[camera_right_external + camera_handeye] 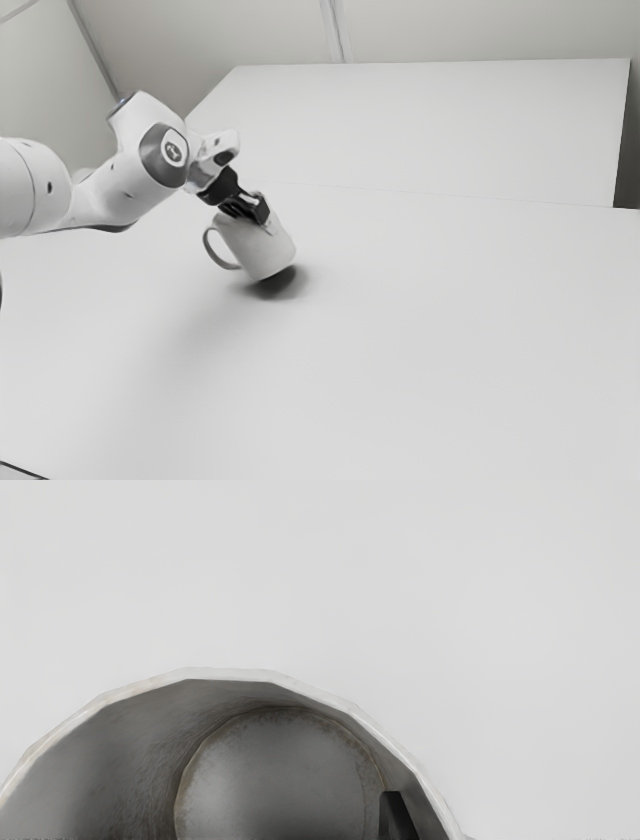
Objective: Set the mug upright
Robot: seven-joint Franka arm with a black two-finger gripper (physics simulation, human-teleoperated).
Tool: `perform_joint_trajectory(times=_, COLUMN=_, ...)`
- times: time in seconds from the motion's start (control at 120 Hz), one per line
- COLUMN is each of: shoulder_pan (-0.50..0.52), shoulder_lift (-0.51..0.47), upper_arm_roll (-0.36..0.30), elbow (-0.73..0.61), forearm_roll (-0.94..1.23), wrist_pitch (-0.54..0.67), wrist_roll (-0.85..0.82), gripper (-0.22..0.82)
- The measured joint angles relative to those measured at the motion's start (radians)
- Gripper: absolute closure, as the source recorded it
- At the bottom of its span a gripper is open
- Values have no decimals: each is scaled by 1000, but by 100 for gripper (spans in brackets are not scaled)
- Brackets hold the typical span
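In the exterior view my gripper (248, 208) is at the rim of the white mug (262, 246), shut on its wall. The mug is tilted, its mouth toward the hand and its base toward the exterior view's lower right, with a dark shadow under the base. Its handle is on the exterior view's left side. In the wrist view the open mouth of the mug (280, 775) faces the camera, and one finger of the gripper (397, 817) reaches inside, close to the wall. The other finger is hidden there.
The mug is over a broad white table (430, 350). Behind it is another pale surface (420, 125), with light walls beyond. A dark edge crosses the exterior view's lower left corner.
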Motion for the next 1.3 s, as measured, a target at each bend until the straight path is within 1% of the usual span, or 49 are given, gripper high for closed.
perform_joint_trajectory(times=0.067, shoulder_pan=-18, shoulder_lift=-8, upper_arm_roll=9, elbow=-21, forearm_roll=71, wrist_pitch=21, wrist_roll=-94, gripper=79)
perform_joint_trajectory(times=0.317, shoulder_pan=-78, shoulder_lift=-88, upper_arm_roll=13, elbow=-127, forearm_roll=299, wrist_pitch=74, wrist_roll=-418, gripper=79)
perform_joint_trajectory(times=0.467, shoulder_pan=-105, shoulder_lift=-95, upper_arm_roll=14, elbow=-156, forearm_roll=406, wrist_pitch=84, wrist_roll=-584, gripper=79)
perform_joint_trajectory(times=0.617, shoulder_pan=-110, shoulder_lift=-94, upper_arm_roll=14, elbow=-175, forearm_roll=489, wrist_pitch=89, wrist_roll=-723, gripper=79)
perform_joint_trajectory(times=0.85, shoulder_pan=-117, shoulder_lift=-74, upper_arm_roll=14, elbow=-179, forearm_roll=586, wrist_pitch=108, wrist_roll=-897, gripper=79)
perform_joint_trajectory(times=1.192, shoulder_pan=-127, shoulder_lift=-31, upper_arm_roll=14, elbow=-187, forearm_roll=584, wrist_pitch=133, wrist_roll=-1068, gripper=78)
perform_joint_trajectory(times=1.208, shoulder_pan=-127, shoulder_lift=-31, upper_arm_roll=14, elbow=-186, forearm_roll=584, wrist_pitch=133, wrist_roll=-1074, gripper=77)
perform_joint_trajectory(times=1.3, shoulder_pan=-132, shoulder_lift=-32, upper_arm_roll=14, elbow=-184, forearm_roll=580, wrist_pitch=134, wrist_roll=-1097, gripper=56)
